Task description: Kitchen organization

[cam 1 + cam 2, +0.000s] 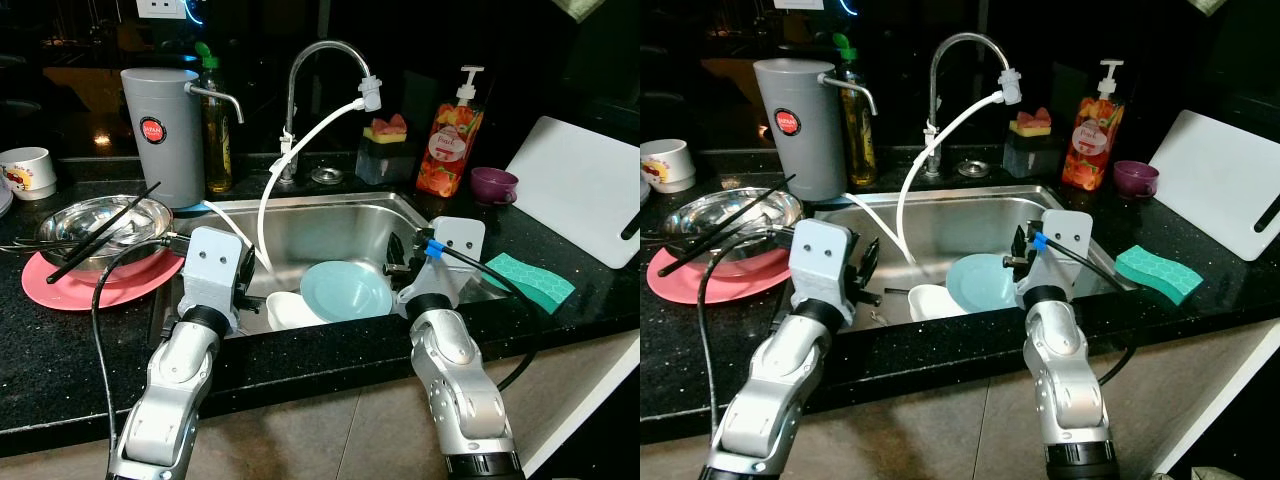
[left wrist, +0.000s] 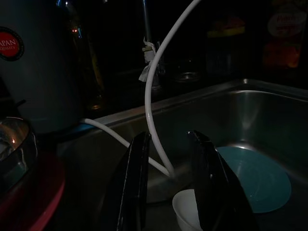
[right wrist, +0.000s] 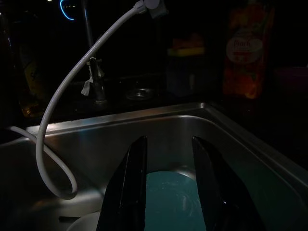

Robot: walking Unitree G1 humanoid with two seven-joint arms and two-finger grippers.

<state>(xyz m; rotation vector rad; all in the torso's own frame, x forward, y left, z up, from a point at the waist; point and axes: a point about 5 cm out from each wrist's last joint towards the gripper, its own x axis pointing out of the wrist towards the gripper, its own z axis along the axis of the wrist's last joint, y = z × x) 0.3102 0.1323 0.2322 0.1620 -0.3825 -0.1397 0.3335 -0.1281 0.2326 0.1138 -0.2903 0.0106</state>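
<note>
Ceramic-looking teal plate (image 1: 345,290) and white bowl (image 1: 292,310) are lying in the sink (image 1: 330,225), likely slippery, fragile; rims suit gripping. Left gripper (image 2: 168,192) and right gripper (image 3: 168,187) are hovering, fingers apart, empty.

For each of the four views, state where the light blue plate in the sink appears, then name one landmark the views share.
Left eye view: light blue plate on the sink floor, right of a white bowl.
Right eye view: lower centre, just left of the right gripper.
Left wrist view: right of the fingers.
Right wrist view: between and below the fingers.
Shared landmark: the white hose curving into the sink.
</note>
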